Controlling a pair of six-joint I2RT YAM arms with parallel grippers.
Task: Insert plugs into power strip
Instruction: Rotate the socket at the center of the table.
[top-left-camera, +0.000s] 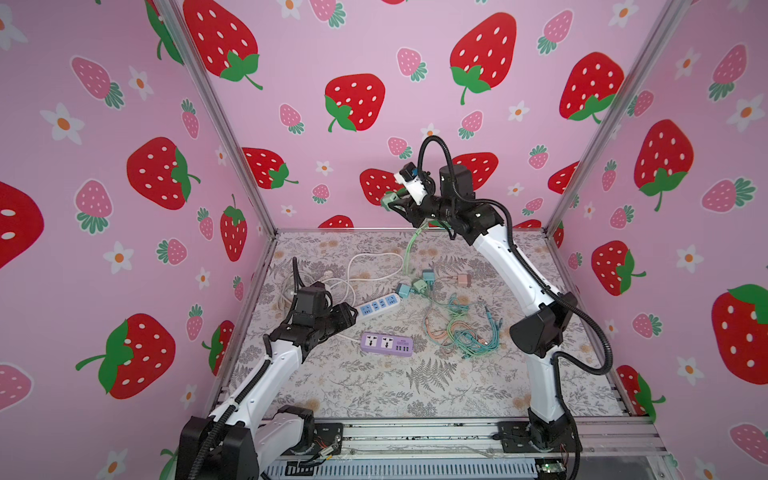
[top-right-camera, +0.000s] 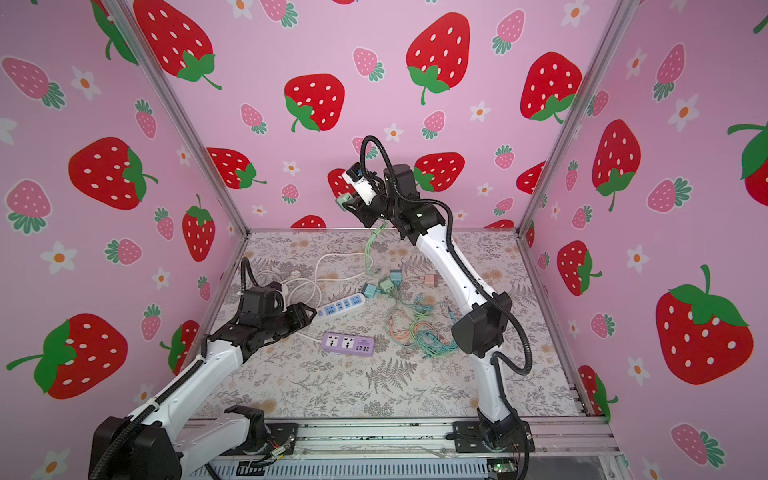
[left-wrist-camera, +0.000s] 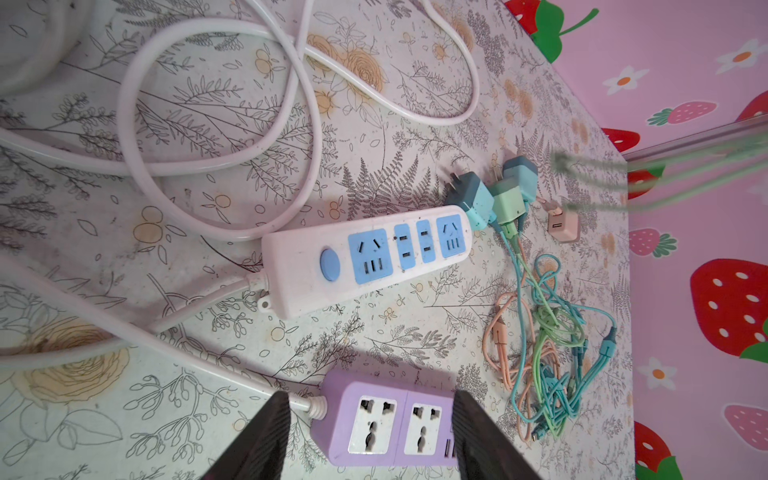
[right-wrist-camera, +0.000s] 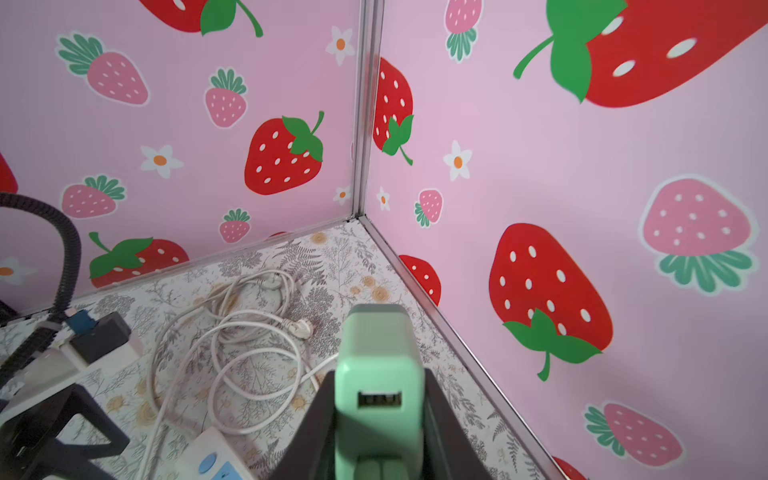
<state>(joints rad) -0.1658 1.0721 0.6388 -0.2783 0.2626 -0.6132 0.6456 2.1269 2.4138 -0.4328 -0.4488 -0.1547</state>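
One mint plug (right-wrist-camera: 374, 340), a smooth rounded plastic block with its long axis toward nine o'clock, is pinched by the right claw (right-wrist-camera: 380, 386). The left claw (left-wrist-camera: 370, 432) is spread wide at ten o'clock of the purple power strip (left-wrist-camera: 340, 386).

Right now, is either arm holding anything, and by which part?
Yes: the right gripper has the mint green plug, fingers on its side faces, USB end toward the wrist. The left gripper is open, empty.

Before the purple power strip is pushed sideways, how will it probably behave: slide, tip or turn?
The purple power strip lies flat and low, so it should hardly tip. Its white cord leaves one end, so a push will probably swing it around. The table cover looks smooth, so it likely slides easily.
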